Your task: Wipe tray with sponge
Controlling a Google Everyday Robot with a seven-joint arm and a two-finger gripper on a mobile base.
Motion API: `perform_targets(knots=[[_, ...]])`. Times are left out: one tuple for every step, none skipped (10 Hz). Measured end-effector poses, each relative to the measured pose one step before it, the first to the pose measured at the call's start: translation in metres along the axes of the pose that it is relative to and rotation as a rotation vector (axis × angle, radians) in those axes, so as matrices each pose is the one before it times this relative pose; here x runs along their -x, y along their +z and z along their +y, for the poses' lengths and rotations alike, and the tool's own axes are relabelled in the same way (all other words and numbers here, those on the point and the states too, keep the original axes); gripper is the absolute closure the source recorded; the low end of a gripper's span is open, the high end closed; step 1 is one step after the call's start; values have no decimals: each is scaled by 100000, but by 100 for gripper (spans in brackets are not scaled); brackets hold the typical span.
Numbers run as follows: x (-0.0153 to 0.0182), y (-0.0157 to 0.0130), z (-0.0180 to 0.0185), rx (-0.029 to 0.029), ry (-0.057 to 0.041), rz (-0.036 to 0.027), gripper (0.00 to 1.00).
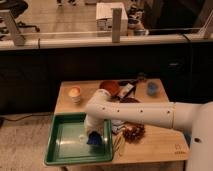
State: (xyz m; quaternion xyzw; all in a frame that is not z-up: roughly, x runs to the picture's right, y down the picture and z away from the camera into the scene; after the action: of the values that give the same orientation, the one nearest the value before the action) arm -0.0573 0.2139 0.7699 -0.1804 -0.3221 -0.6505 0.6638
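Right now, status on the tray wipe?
Gripper low inside tray, right side. Sponge at its tip, near tray bottom. Brown clutter outside right rim.

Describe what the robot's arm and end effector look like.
The arm is white, built of thick rounded tubular links with a bulging elbow joint and a row of small dark dots along its side. No loose cables show. Its end effector, at the wrist's tip, is over the green tray by the sponge.
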Motion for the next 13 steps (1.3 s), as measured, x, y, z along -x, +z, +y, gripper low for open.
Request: perform_targets(knots=[[-653,-67,22,289,622,519,96],[-1313,-40,-503,355,301,1012,96],[-936,62,-674,414,-4,477,96],[-253,97,-297,519,-220,-172,96],[-106,467,-1031,1049,-1634,-601,96],[221,549,-1368,92,-2882,-1069,96],[562,294,-768,66,-2831,-913,96],[962,303,-381,437,-2551,-1202,96],[1865,353,-519,78,-3622,-1509,96],[1179,269,-283,-30,-2059,-960,96],[1354,239,177,310,-1331,-984,96],[859,144,922,794,711,-590,96],[306,107,1166,825,1501,-167,96]])
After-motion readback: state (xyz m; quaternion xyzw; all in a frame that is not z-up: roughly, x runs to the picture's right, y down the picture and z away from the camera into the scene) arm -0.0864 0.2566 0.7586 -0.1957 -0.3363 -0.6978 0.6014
